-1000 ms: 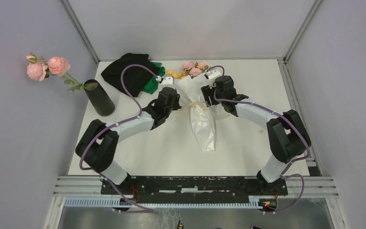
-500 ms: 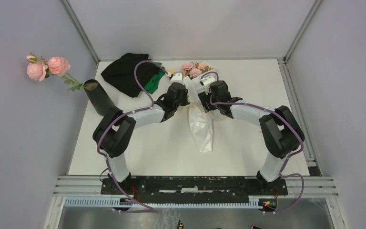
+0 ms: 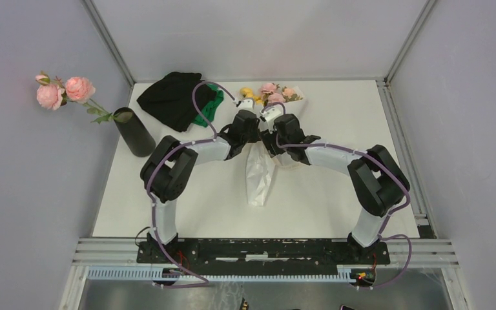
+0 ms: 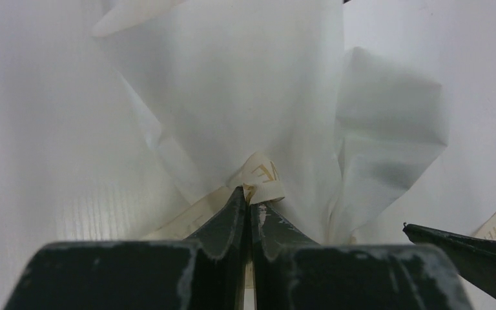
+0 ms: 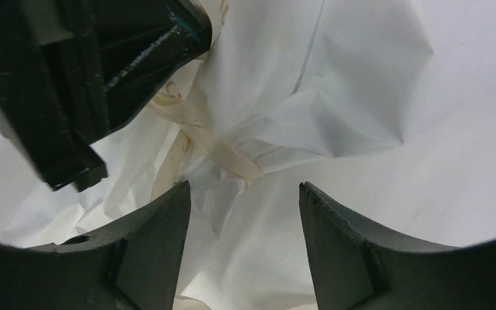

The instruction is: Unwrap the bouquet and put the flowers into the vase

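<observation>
The bouquet lies mid-table: its pink and yellow flowers point(image 3: 272, 92) point to the back, and its white paper point(image 3: 257, 182) tapers toward me. My left gripper point(image 3: 250, 134) point(image 4: 248, 192) is shut on a loop of the cream ribbon point(image 4: 262, 175) at the bouquet's waist. My right gripper point(image 3: 270, 135) point(image 5: 244, 189) hangs open just over the paper point(image 5: 336, 110), with the ribbon knot point(image 5: 227, 154) right in front of its fingertips. The left gripper's black body point(image 5: 97, 71) fills the right wrist view's upper left. The black vase point(image 3: 134, 132) stands at the left edge.
A stem of pink roses point(image 3: 63, 90) sticks out of the vase to the left. A black-and-green cloth heap point(image 3: 175, 100) lies at the back left, close to the left arm's cable. Grey walls close in the white table point(image 3: 336, 200).
Both grippers have closed in on each other at the bouquet's waist. The bouquet has turned: its flowers shifted right and back, its paper tail swung left.
</observation>
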You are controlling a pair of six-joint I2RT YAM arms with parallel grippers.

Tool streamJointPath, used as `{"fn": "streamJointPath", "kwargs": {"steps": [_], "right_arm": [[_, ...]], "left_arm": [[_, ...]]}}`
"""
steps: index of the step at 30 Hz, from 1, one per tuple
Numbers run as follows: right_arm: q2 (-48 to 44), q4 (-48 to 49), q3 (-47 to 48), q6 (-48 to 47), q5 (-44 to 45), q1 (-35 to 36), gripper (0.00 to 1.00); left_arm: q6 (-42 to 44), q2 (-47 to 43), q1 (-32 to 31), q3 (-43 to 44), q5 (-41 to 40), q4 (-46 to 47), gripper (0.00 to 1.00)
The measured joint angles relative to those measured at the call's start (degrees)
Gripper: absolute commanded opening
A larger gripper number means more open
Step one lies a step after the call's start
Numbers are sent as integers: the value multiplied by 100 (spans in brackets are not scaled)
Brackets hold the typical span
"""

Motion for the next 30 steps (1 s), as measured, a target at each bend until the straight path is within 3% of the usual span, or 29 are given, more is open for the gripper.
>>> {"fn": "streamJointPath", "kwargs": {"steps": [6,10,14,16,23,30], "right_arm": [[79,85,2,-2,-7,66,65],[466,157,101,-4,-7,76,40],[695,146,278,9,35,109,8],[717,116,341,-7,66,107,1],[605,17,367,11,208,105,0],[-136,-87,229,9,461,90,0]], "left_arm": [[-7,225,57,26,177,-4,9],[-7,229,81,17,299,52,9],[-7,223,81,-98,341,175,9],[-7,210,85,-149,343,212,9],[-9,146,92,-293,345,350,8],[-13,-474,92,-765,275,354,9]]}}
